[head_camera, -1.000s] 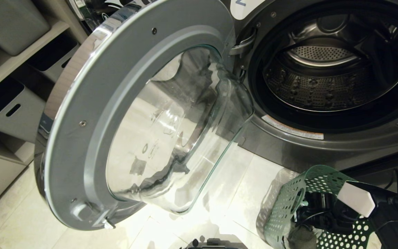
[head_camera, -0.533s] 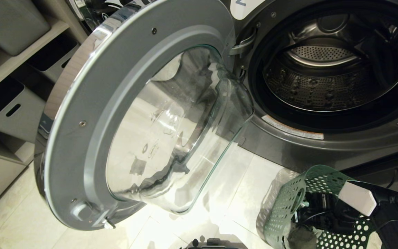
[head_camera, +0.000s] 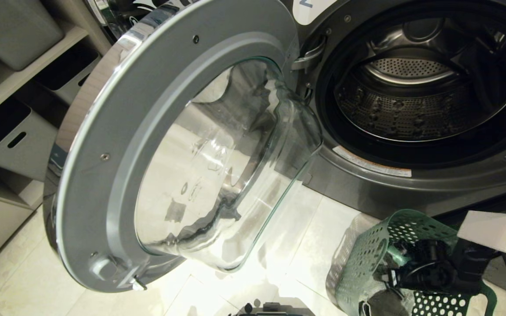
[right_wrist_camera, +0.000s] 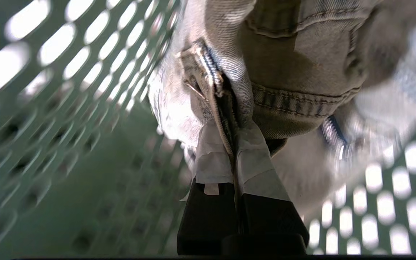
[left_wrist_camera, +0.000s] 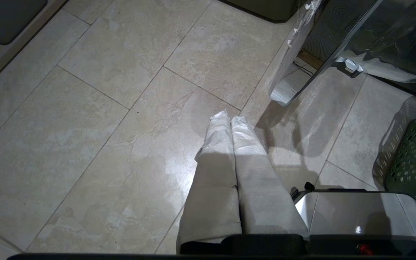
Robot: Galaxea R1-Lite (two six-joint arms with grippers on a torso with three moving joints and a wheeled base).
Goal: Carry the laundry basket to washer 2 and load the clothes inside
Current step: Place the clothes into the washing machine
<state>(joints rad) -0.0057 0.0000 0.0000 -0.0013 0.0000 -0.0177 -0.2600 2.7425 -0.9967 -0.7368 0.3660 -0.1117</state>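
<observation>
A: Where are the clothes (right_wrist_camera: 294, 72)?

B: Inside the basket (head_camera: 363, 263), which stands on the floor below the washer (head_camera: 411, 184), whose door (head_camera: 103, 175) is swung open. The right claw (right_wrist_camera: 234, 144) is clamped on a seamed fold of the fabric beside a zipper.

A: How will they handle?

B: Soft, limp denim, probably light; it will likely droop and could snag the basket holes. A thick seam is a sound hold, less slippery than flat cloth.

A: The left claw (left_wrist_camera: 230, 124)?

B: Pressed together, empty, above the floor (left_wrist_camera: 103, 126).
</observation>
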